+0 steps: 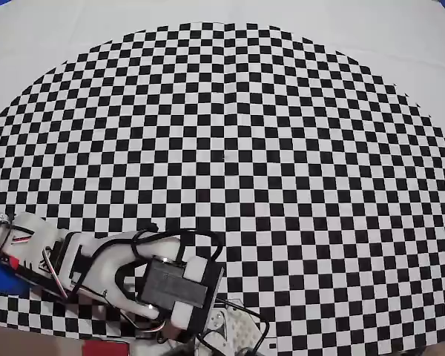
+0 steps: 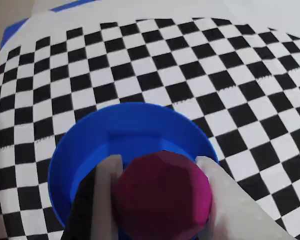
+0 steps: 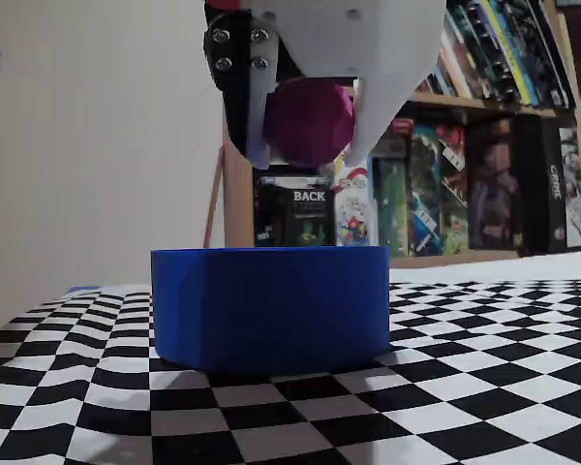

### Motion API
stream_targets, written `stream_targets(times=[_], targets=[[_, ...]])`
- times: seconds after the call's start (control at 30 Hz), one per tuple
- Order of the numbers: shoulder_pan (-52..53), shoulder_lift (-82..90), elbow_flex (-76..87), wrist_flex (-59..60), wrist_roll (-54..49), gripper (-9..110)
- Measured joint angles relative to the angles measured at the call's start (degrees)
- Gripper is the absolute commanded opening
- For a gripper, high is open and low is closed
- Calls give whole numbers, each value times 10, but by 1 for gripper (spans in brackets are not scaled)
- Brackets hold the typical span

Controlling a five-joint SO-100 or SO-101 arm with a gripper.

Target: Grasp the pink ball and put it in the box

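Wrist view showing gripper pinching pink ball across its middle, hanging above box opening; ball looking light, rigid, smooth, likely slippery; box sitting on checkered bench.

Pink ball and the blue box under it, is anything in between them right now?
Nothing. In the fixed view the pink ball, clamped in the gripper, hangs above the box with only open air between.

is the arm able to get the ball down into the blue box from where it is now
Probably yes. The gripper holds the pink ball directly above the open blue box, clear of its rim, and nothing sits between them.
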Motion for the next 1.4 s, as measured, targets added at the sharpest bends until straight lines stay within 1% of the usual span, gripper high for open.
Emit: stream_targets(times=[1.03, 1.4], targets=[[5, -33, 0, 0, 0, 0], [5, -47, -25, 0, 0, 0]])
